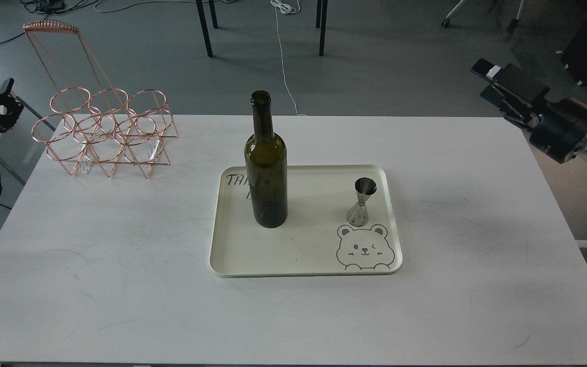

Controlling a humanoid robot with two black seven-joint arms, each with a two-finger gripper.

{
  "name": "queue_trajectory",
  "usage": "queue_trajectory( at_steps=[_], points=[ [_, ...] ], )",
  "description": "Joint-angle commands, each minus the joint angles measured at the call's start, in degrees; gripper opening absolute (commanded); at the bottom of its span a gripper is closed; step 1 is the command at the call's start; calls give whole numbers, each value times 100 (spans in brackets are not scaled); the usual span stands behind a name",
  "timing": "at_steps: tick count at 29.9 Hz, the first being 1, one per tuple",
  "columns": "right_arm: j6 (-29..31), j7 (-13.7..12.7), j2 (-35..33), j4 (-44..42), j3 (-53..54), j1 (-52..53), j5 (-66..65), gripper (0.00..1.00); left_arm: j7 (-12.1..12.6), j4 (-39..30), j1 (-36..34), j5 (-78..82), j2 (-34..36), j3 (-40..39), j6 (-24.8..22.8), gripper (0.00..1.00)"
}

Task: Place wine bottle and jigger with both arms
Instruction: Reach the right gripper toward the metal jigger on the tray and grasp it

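The wine bottle, dark olive-green and unlabelled, stands upright on the left part of a cream tray. The jigger, small and steel, stands upright on the tray's right side, just above a printed bear. My left gripper is at the far left edge, off the table and far from the bottle; it is dark and I cannot tell its fingers apart. My right gripper hangs beyond the table's back right corner, pointing left. Its two fingers are apart and empty, well away from the jigger.
A copper wire bottle rack with a tall handle stands at the table's back left. The white table spreads around the tray. Chair legs and cables lie on the floor behind.
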Motion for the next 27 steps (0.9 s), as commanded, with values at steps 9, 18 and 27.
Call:
queue_trajectory(
  at_steps=[9, 18, 27],
  points=[
    [-1120, 0, 542, -378, -1680, 12, -2058, 98, 0, 8, 47, 5, -20, 5, 0, 98],
    [-1569, 0, 1421, -1309, -1988, 12, -3006, 98, 9, 8, 65, 48, 6, 32, 0, 98],
    [-1578, 0, 2028, -1477, -2330, 91, -3763, 98, 9, 52, 65, 57, 41, 32, 0, 99]
  ],
)
